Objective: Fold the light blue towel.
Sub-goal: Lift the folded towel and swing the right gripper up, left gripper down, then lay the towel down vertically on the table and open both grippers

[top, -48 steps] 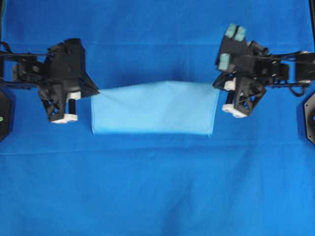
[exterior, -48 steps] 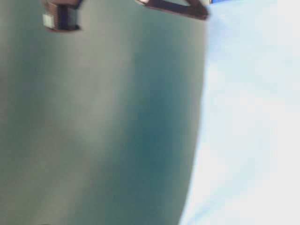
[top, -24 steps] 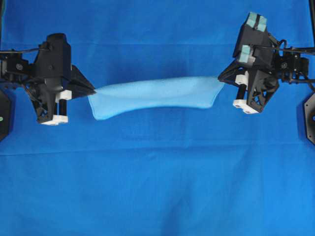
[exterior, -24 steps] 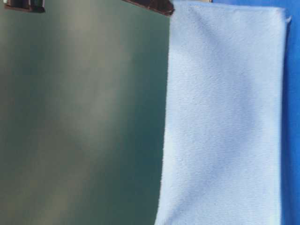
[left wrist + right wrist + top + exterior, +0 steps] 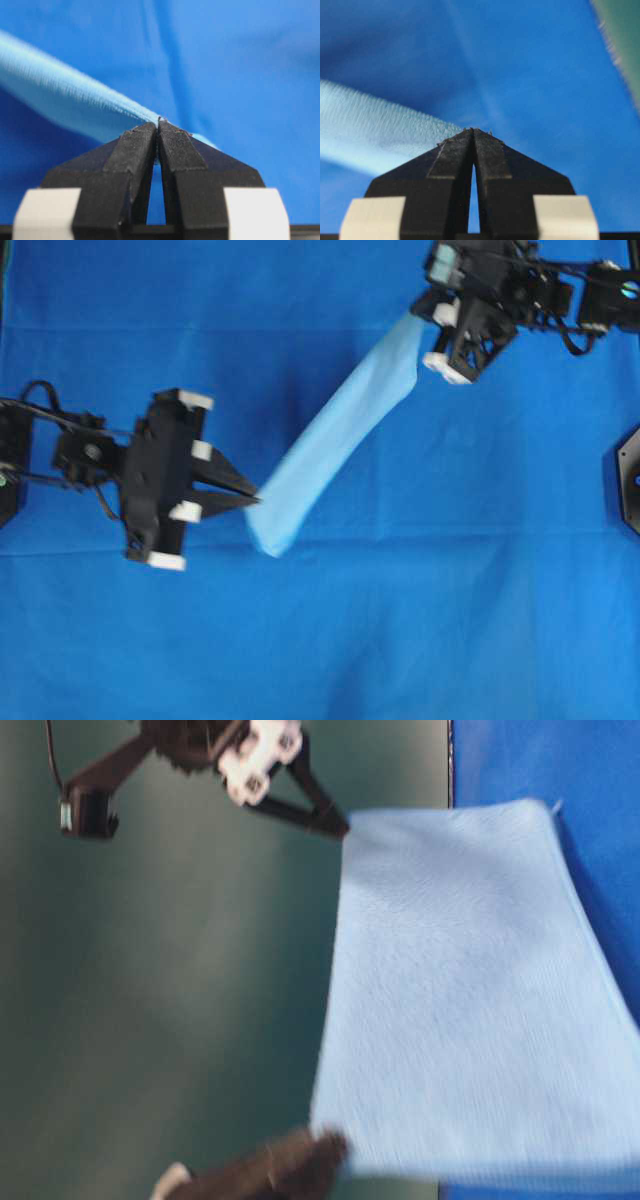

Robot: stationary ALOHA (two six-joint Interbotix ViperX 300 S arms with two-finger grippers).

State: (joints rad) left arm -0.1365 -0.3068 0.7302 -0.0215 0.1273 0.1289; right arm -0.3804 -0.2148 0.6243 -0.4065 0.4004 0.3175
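From above, we are holding the light blue towel [image 5: 335, 435] up between our two grippers, so it is hanging in the air as a long slanted strip over the big blue table cloth [image 5: 450, 620]. We are keeping it off the cloth, probably so we can swing it and lay it down flat for the next fold. Our left gripper [image 5: 252, 502] is reaching in from the side at mid table and pinching the strip close to its near end. Our right gripper [image 5: 418, 312] is stretching to the far edge of the table and pinching the far end there. The two are well apart, so the towel is pulled fairly straight.

Down at table level, we are seeing the towel [image 5: 450, 990] hanging like a flat sheet. It looks doubled over, but we cannot be sure. One gripper [image 5: 340, 824] is nipping its top corner, and another dark blurry one [image 5: 320, 1150] is at the bottom corner.

Looking from our left wrist, the left gripper [image 5: 158, 125] is squeezing its tips tight on the towel [image 5: 65, 95], which is running off to the left.

Looking from our right wrist, the right gripper [image 5: 472, 131] is also pressing its tips together on the towel [image 5: 375, 132].
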